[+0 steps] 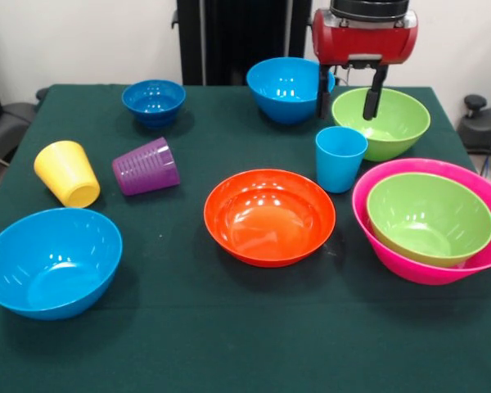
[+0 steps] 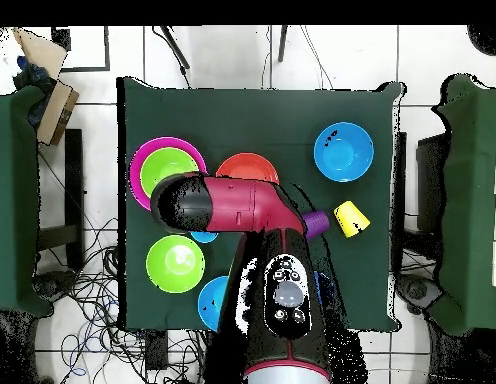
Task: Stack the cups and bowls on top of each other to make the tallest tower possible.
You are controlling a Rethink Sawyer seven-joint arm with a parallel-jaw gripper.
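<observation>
While hanging open and empty just above the light blue cup [image 1: 340, 157], gripper [image 1: 349, 100] with two dark fingers apart. Orange bowl [image 1: 269, 216] just left of that cup, green bowl [image 1: 430, 218] inside pink bowl [image 1: 475, 262] to its right. Yellow cup [image 1: 67, 173] and purple cup [image 1: 146, 166] far left, tipped over.

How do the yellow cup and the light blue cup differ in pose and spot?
The yellow cup is tipped over near the purple cup; the light blue cup stands upright, mouth up, between the orange bowl and the pink bowl. The open gripper hangs above the blue cup, far from the yellow. Both are small tumblers.
</observation>
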